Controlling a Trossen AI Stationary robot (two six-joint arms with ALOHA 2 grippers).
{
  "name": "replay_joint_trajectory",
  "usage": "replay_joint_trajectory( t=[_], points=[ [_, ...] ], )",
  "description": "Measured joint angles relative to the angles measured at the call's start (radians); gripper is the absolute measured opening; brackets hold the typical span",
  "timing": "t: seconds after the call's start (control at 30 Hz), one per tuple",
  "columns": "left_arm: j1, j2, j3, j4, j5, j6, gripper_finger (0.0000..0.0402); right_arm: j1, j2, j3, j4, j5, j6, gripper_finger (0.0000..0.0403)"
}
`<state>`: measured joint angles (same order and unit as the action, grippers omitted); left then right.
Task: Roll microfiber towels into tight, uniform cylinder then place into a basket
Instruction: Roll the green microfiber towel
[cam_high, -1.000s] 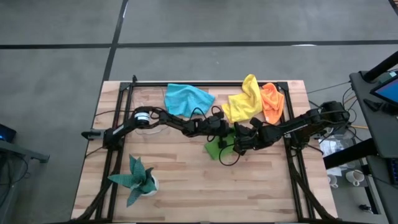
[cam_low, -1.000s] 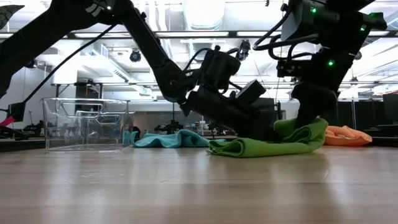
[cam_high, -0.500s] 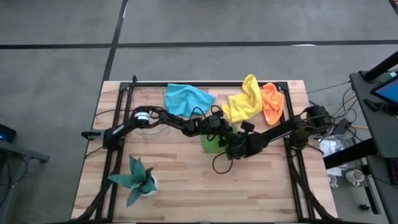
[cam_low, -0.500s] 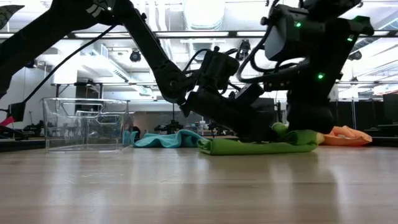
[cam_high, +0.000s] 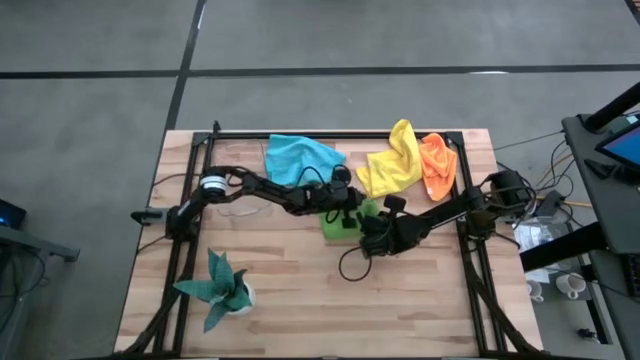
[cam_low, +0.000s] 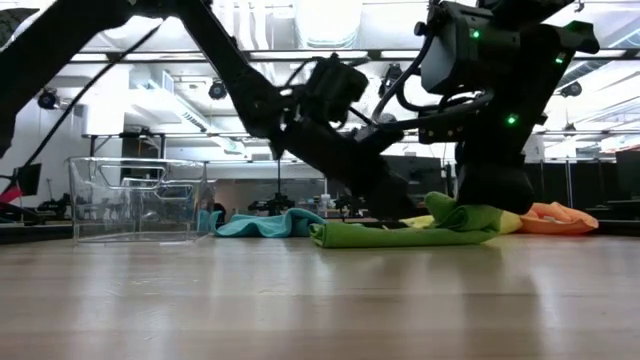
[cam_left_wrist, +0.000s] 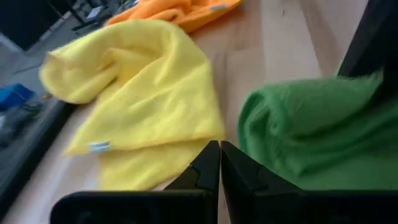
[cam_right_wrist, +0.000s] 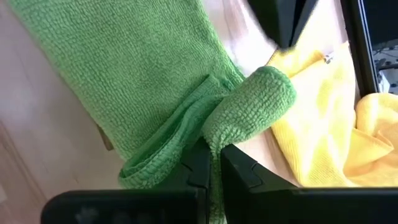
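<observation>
The clear basket (cam_low: 135, 200) at nine o'clock seems empty; the right tool (cam_right_wrist: 214, 163) pinches the green towel (cam_right_wrist: 149, 81), and the left tool (cam_left_wrist: 219, 163) is shut beside it.

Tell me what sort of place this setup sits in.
Likely a robotics lab or workshop. The wooden table stands on a bare grey concrete floor, the low view shows exposed ceiling lights over cluttered benches, and loose cables trail beside the black metal frame.

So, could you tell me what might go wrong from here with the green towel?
The right claw pinches only a fold of the green towel, so the roll may come out loose or lopsided. The yellow towel lies right against it and could get dragged in. The left claw is shut close by, so the arms might bump.
</observation>
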<state>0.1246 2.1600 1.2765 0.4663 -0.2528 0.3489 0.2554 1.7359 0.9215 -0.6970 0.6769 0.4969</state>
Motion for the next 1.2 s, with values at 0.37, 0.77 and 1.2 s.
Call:
replay_joint_trajectory(
  t=[0.37, 0.77, 1.2],
  points=[
    [-0.057, -0.178, -0.33, 0.028, -0.029, -0.055, 0.0, 0.0, 0.0, 0.006, 0.045, 0.005, 0.015, 0.0011],
    [-0.104, -0.174, -0.407, 0.169, -0.059, -0.15, 0.0, -0.001, -0.001, 0.008, 0.077, -0.001, 0.018, 0.0011],
    [-0.112, -0.169, -0.399, 0.151, -0.059, -0.19, 0.0, -0.014, -0.001, 0.017, 0.165, -0.022, -0.003, 0.0011]
  ],
)
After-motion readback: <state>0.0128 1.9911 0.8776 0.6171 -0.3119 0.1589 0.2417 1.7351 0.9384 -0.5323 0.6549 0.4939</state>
